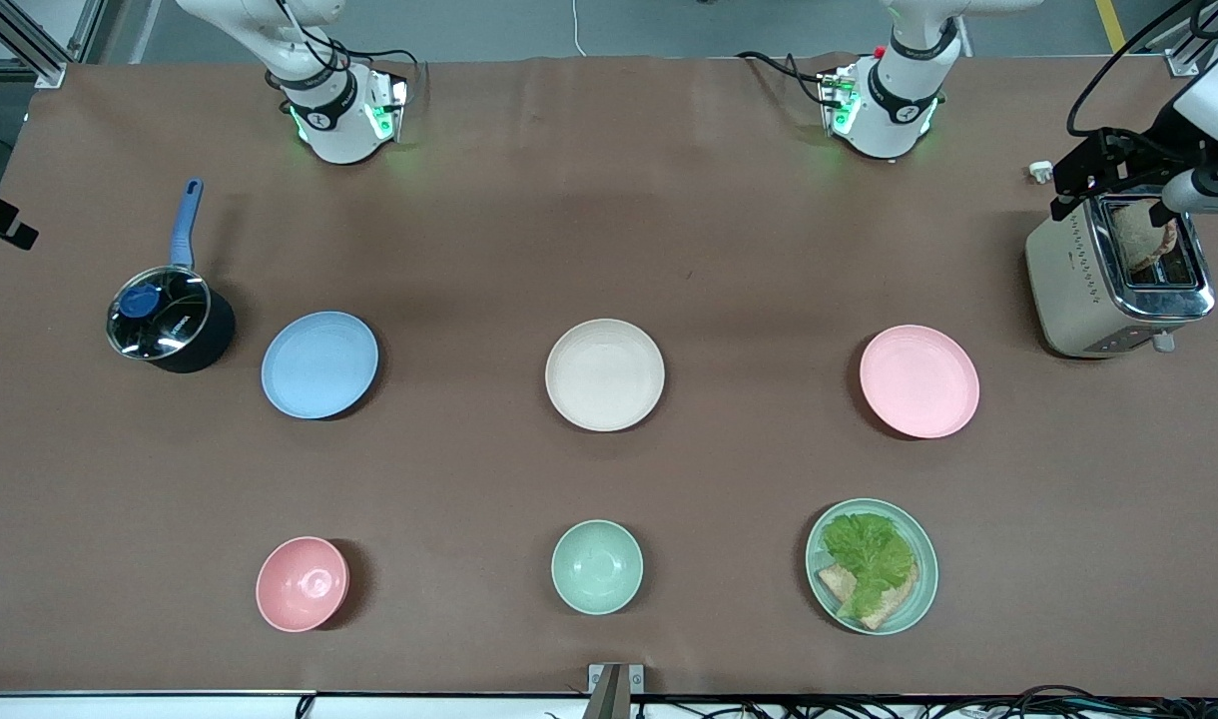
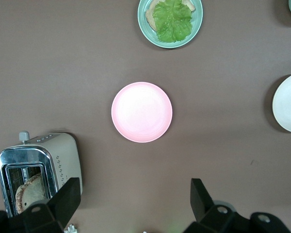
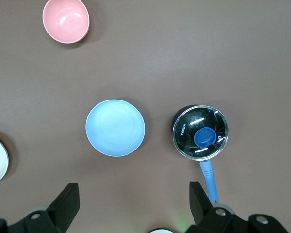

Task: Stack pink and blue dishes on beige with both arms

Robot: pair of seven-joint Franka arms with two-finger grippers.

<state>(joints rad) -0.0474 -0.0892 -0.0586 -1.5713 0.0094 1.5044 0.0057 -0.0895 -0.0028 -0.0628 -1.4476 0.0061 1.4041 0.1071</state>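
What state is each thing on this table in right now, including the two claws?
pink plate: empty, flat, unstacked.
blue plate: empty, flat, unstacked.
beige plate: empty, nothing stacked on it.
pink bowl: upright, empty.
green bowl: upright, empty.
green plate: holds lettuce and bread.
pot: glass lid on.
toaster: bread in slot.
left gripper: open, over table.
right gripper: open, over table.
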